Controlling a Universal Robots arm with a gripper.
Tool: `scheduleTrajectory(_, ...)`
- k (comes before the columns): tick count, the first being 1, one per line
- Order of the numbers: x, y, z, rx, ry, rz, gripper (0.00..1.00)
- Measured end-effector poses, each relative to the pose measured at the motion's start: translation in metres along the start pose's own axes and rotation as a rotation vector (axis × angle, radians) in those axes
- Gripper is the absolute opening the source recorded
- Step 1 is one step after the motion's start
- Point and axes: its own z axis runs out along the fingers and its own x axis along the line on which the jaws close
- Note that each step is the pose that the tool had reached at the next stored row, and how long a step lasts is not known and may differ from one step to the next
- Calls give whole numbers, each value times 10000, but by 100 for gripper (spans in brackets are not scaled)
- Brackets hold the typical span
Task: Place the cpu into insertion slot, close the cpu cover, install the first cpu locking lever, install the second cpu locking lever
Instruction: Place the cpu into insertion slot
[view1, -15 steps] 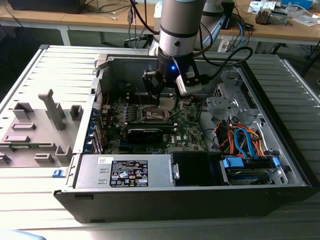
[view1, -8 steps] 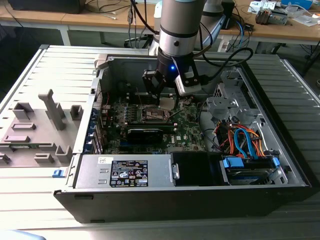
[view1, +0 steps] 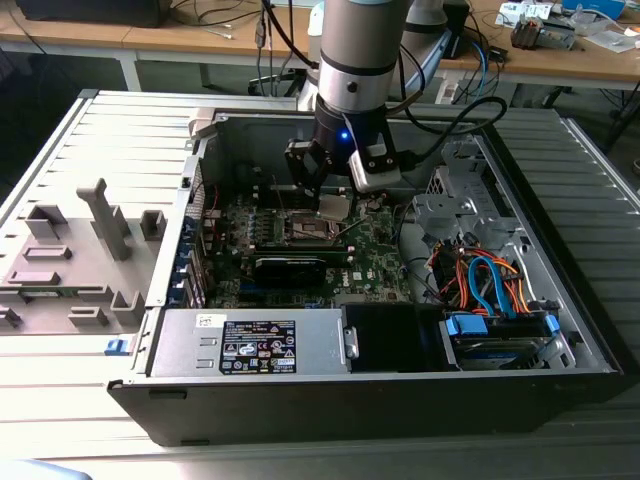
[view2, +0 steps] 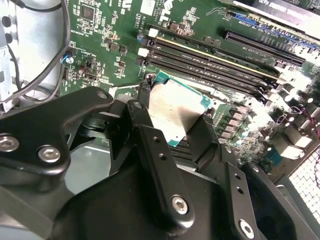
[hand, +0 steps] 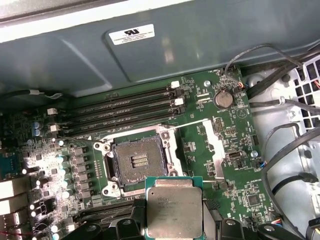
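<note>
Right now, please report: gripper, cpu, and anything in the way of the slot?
Gripper shut on cpu, above the board. Cpu not yet in insertion slot. Slot uncovered, nothing lying on it.

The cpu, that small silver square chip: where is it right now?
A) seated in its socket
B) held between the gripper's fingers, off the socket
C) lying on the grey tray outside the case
B: in the second wrist view the gripper clamps the cpu by two edges, and in the first wrist view the insertion slot lies open with no chip in it.
</note>
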Motion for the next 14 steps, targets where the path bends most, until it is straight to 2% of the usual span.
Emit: scheduleTrajectory(14, 0, 0, 9, -6, -17, 361, 55)
